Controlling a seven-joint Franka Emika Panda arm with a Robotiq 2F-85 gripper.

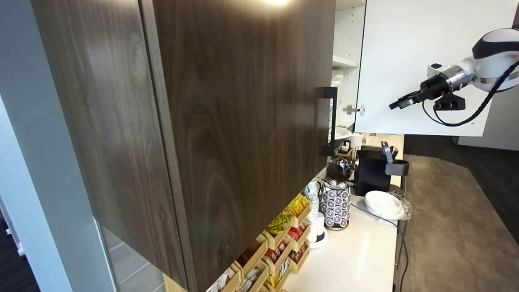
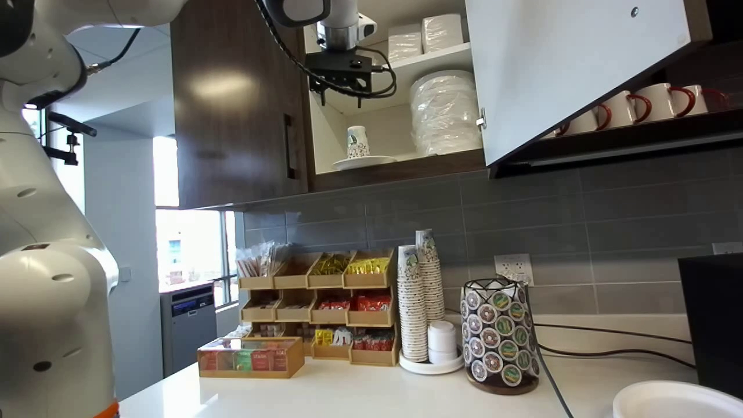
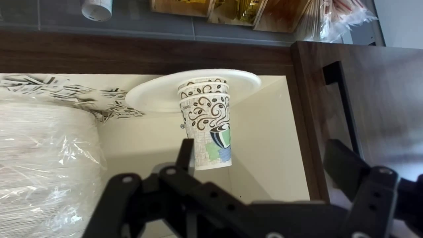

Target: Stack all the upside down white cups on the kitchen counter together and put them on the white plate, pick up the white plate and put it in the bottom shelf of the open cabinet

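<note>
In an exterior view, grey wall tiles behind a smooth white kitchen counter, with the open cabinet above. On its bottom shelf, a white plate bearing patterned white paper cups, upside down, narrow base up, long axis upright. Higher in the picture, the gripper, fingertips apart; depth between gripper and cups hard to judge. Robot arm cut off at the left and top edges.

In an exterior view, a dark wood-grain door across much of the picture, hiding nearly all of the cabinet's inside. Beside its black handle, a curved white edge, mostly covered; cups impossible to make out. Gripper at upper right, side-on, gap unclear.

In the wrist view, shown upside down, cup bases pointing down the picture, rims towards the plate, axis slightly tilted. Three nested rims in sight. Black fingers wide apart, nothing gripped; one covering a strip of the outermost cup's side, contact impossible to tell.
</note>
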